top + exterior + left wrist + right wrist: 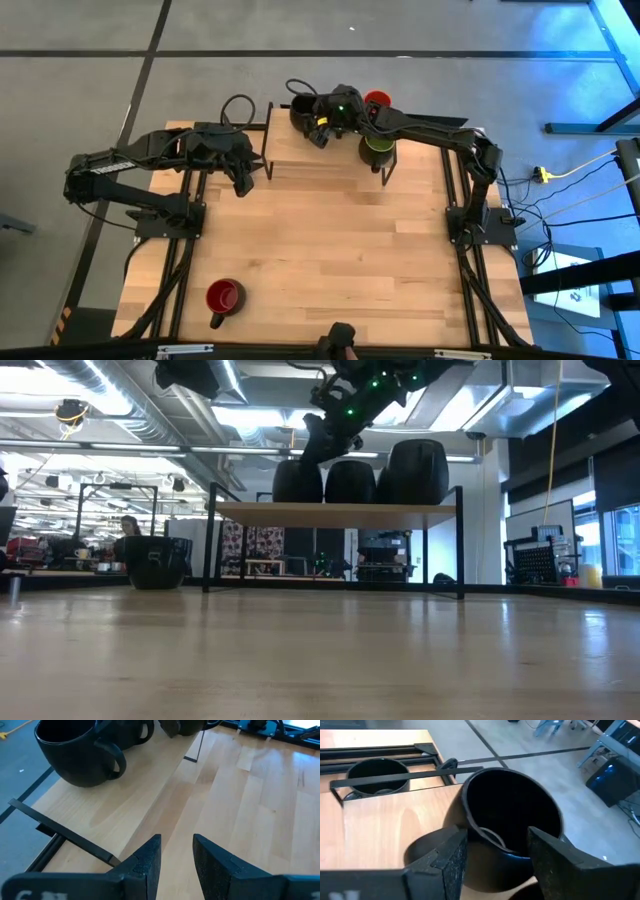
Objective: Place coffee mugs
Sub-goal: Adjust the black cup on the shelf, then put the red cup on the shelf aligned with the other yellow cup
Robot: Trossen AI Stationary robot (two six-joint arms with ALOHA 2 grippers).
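My right gripper (495, 857) part open at black mug (512, 827) on shelf (320, 157) | left gripper (176, 857) narrowly parted beside shelf | red mug (224, 296) far across surface (330, 240)

The tabletop (330, 240) is pale, smooth wood with visible plank grain. The black mug (75, 752), upper left in the left wrist view, looks glossy ceramic; the left end effector (176, 862) fingers (147, 862) have matt, grainy pads.

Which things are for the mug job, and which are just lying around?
For the job: black mug at right end effector, other black mug, green mug, upper red mug, lone red mug, wooden shelf.
Just lying about: yellow plug, floor cables.
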